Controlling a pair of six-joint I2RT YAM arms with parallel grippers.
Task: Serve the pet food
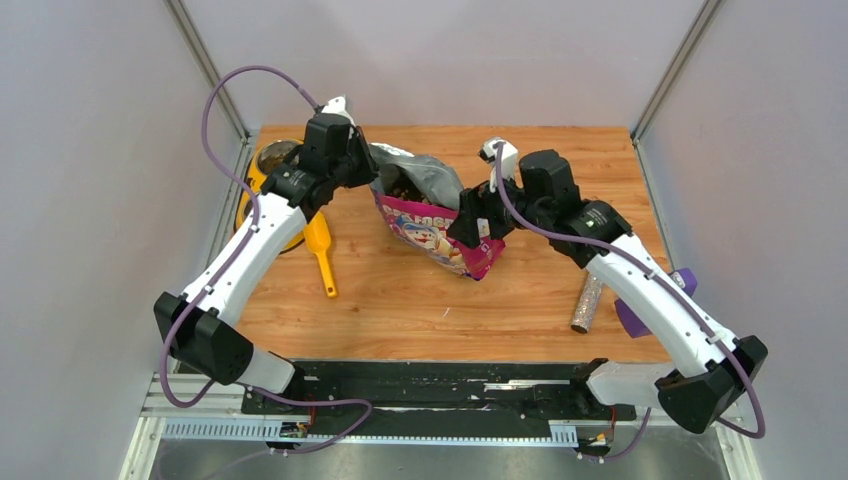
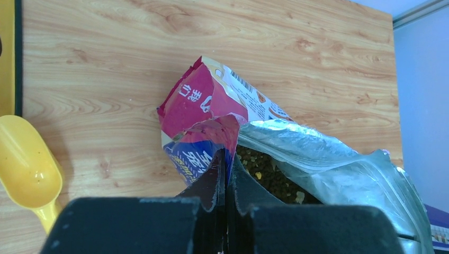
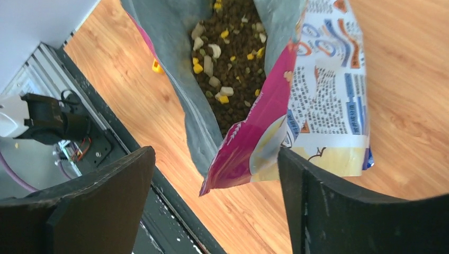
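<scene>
at mid-table, the cat food bag (image 1: 432, 222) is upright with its mouth gaping upward and its foil lining showing. the left gripper (image 2: 227, 177) is pinching the bag's rim, fingers pressed together on the film. the right gripper (image 3: 214, 159) is hanging over the bag's pink corner, fingers spread wide on either side of it; they are probably not touching it, though the wrist view is not settling that. kibble (image 3: 233, 79) is sitting inside the bag, brown with yellow and pale bits. a yellow scoop (image 1: 320, 250) is lying on the table (image 1: 420, 310) just left of the bag; a speckled tube (image 1: 586, 303) is lying beside the right arm.
</scene>
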